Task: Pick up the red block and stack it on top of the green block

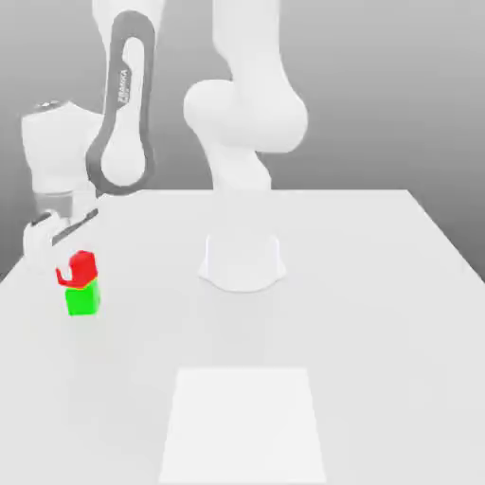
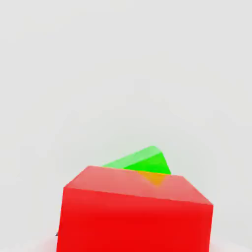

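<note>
Red block (image 1: pixel 81 268) sits on green block (image 1: pixel 82 299), just below your claw (image 1: pixel 59 227). Rigid, light, plain-faced: pinch opposite flat sides. Can't tell if the claw's open or closed.

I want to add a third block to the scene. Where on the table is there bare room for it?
Bare table runs from the arm's base to the exterior view's right edge. The pale square in front is bare too. It is crowded at the left, where the red block sits on the green block under the end effector.

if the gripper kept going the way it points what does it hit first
Most likely the red block, which sits right in front of the hand camera, on the green block. Depth is hard to judge.
</note>
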